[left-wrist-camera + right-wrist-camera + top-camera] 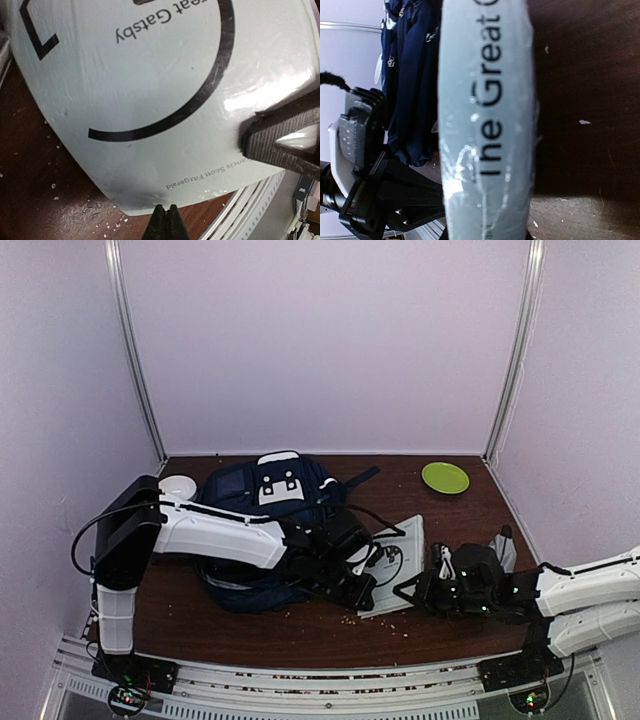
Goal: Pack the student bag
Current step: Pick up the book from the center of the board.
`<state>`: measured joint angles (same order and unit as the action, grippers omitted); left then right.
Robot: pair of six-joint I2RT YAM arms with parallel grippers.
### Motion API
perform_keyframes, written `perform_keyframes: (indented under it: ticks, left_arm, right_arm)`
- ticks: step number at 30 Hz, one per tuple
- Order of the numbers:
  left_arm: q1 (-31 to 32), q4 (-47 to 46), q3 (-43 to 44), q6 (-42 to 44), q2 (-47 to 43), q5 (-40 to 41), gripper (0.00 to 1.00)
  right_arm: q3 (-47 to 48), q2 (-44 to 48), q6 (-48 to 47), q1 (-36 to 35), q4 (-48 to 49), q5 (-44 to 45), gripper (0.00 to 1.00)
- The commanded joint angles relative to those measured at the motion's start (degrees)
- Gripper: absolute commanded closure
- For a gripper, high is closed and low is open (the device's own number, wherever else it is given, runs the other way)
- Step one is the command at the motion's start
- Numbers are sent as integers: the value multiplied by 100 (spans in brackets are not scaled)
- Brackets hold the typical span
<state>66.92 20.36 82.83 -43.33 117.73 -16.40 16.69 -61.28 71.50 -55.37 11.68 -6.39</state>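
Against the right fingers [280,145], the book [150,90] is pale grey with black lettering and arc. The bag [285,490] is navy with a white patch. The plate [445,477] is lime green.

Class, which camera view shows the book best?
The left wrist view: the book fills it, cover facing the camera, author's name legible. Top external shows it small, near the student bag. Right wrist shows only its spine.
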Motion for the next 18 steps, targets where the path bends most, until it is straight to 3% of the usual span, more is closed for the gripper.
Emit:
perform_keyframes:
  ticks: [1,6,9,11,14,18]
  left_arm:
    - [-4,-60,5,135,-330,151,95]
    - [-11,186,67,268,-875,401,89]
    - [-11,559,233,445,-1376,663,76]
    - [-12,812,336,599,-1832,940,64]
    - [-14,1208,488,1116,-2500,1746,36]
    - [-27,493,-276,2865,-3673,2944,6]
  right_arm:
    - [157,349,-238,-60,-29,401,100]
    - [540,779,-774,-66,-767,555,100]
    - [931,1111,-1179,-72,-1414,640,100]
    - [1266,1386,-1440,-70,-2006,700,100]
    - [1772,1873,-2047,-97,-2870,740,100]
    - [2313,2429,-3371,-127,-3751,352,100]
